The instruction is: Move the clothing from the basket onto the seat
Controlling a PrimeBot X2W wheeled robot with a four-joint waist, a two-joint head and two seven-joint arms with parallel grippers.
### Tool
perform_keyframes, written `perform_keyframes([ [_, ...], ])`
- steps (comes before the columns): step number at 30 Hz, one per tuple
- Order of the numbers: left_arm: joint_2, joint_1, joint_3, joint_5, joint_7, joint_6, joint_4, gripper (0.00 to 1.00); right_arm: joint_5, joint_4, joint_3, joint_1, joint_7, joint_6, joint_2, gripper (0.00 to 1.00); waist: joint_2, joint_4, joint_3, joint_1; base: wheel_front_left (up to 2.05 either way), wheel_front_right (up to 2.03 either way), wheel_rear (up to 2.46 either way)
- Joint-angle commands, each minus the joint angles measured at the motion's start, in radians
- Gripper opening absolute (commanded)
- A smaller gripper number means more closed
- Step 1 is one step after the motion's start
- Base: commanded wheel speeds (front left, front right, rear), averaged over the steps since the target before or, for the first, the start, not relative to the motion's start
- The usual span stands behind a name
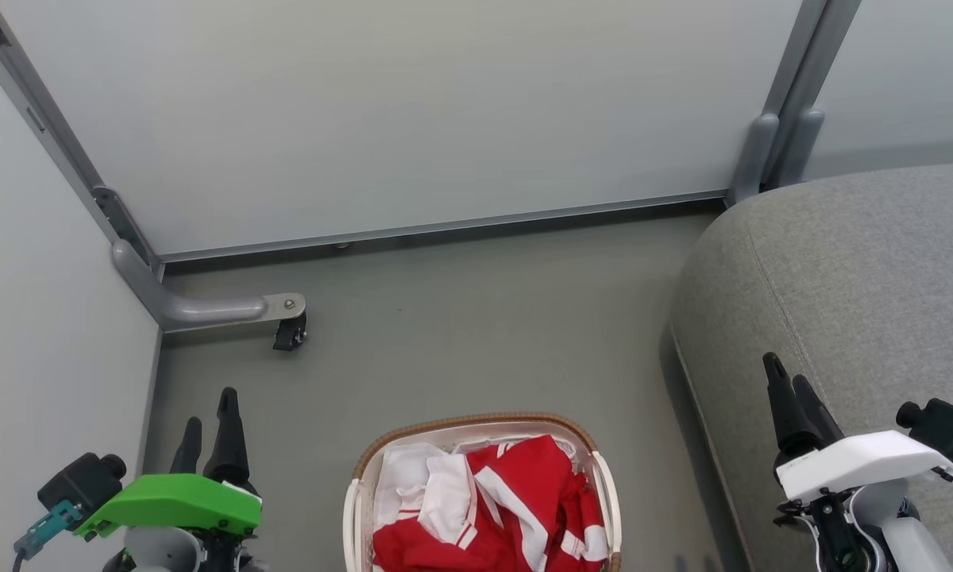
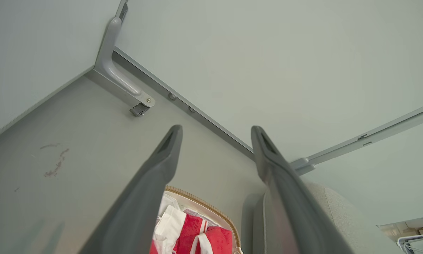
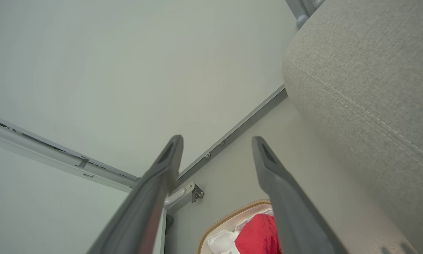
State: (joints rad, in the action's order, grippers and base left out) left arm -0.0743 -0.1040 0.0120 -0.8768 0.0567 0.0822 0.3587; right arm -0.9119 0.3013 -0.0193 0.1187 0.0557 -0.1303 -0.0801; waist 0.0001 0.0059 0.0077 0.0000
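From my end, the head cam looks steeply down at the floor (image 1: 461,334), basket (image 1: 476,416) at bottom centre, seat (image 1: 858,270) on the right. Both wrist cams sit low, aimed along their fingers (image 2: 155,183) toward the wall (image 1: 413,111), sharing that basket and seat.

Soft, crumpled jersey cloth, that's the clothing (image 1: 524,508), in a smooth white plastic basket (image 1: 476,419) with a brown woven rim. At three o'clock, the seat (image 1: 842,270): matt, coarse grey weave. Floor (image 1: 461,334) smooth, matt.
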Motion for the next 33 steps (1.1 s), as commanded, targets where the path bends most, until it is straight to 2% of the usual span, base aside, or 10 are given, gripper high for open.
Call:
perform_keyframes([
  [1, -0.011, -0.026, 0.006, 0.039, 0.011, -0.004, -0.007, 1.00, 0.040, -0.007, 0.005, 0.026, 0.012, 0.000, -0.012, 1.00, -0.0001, -0.001, -0.001, 0.0000, 0.00, 0.00, 0.00],
  [16, -0.023, -0.019, 0.063, 0.256, 0.061, -0.029, 0.004, 1.00, 0.261, -0.005, 0.028, 0.029, 0.062, 0.000, -0.019, 1.00, -0.0001, -0.011, 0.001, 0.0000, 0.00, 0.00, 0.00],
  [33, -0.034, -0.045, 0.093, 0.429, 0.106, -0.045, 0.012, 1.00, 0.463, -0.011, 0.050, 0.074, 0.107, 0.000, -0.025, 1.00, -0.0001, -0.016, 0.006, 0.0000, 0.00, 0.00, 0.00],
])
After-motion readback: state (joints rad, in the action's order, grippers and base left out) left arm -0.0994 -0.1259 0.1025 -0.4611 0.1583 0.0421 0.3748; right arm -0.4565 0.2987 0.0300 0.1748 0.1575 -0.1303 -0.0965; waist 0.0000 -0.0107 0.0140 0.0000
